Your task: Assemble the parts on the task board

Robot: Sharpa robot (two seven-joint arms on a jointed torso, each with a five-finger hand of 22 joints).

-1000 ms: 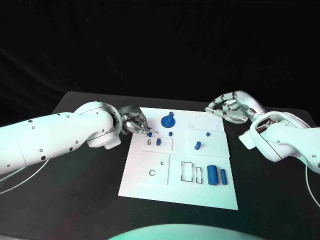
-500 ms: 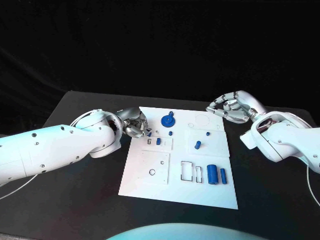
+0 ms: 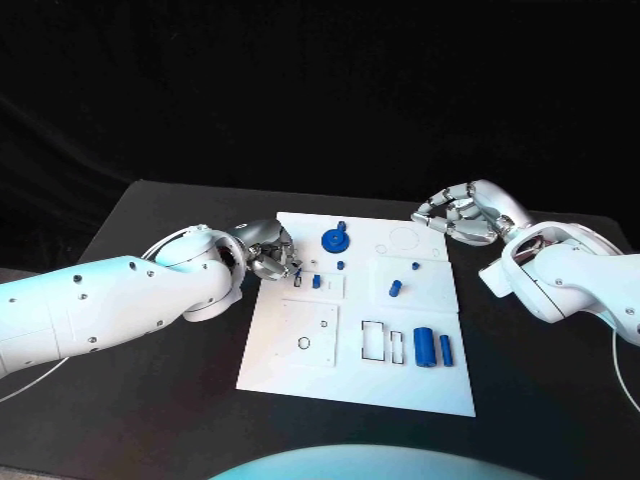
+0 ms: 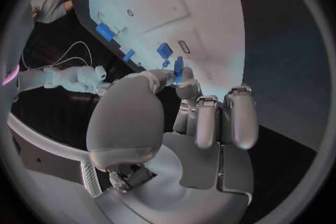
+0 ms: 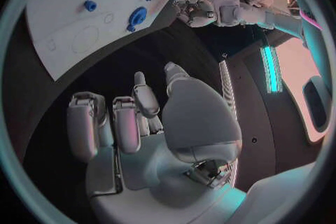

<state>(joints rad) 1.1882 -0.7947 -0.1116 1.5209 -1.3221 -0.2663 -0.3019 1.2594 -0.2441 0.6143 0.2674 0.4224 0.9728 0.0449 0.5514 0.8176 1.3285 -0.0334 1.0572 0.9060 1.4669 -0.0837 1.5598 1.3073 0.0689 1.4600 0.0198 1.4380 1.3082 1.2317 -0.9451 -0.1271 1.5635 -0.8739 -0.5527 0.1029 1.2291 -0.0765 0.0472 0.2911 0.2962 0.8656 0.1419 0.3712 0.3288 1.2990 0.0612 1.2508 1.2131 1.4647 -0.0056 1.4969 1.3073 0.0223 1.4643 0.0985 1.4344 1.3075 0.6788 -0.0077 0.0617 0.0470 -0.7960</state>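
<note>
In the head view, we are looking at the white task board point(image 3: 352, 320) lying mid-frame on the black table point(image 3: 162, 380). Our left hand point(image 3: 270, 250) is hovering at the board's upper left corner, and our right hand point(image 3: 462, 213) is hanging off its upper right corner with fingers curled in on nothing. A round blue part point(image 3: 335, 239) is sitting near the board's top edge, a small blue peg point(image 3: 395, 289) is standing right of centre, and two blue cylinders point(image 3: 433, 347) are lying at the lower right beside empty rectangular outlines, so we are judging the assembly as only partly done, with several slots waiting. In the left wrist view, the left hand point(image 4: 183, 123) is pinching a small blue part point(image 4: 178, 69) between thumb and one fingertip, the other fingers curled in toward the palm, just above the board's edge point(image 4: 210, 22) in the upper middle of the frame; seating this piece looks like the step in hand. In the right wrist view, the right hand point(image 5: 150, 123) is holding nothing, fingers loosely bent, while the board point(image 5: 77, 5) is filling the upper left, carrying the round blue part point(image 5: 137, 15) near its edge.
</note>
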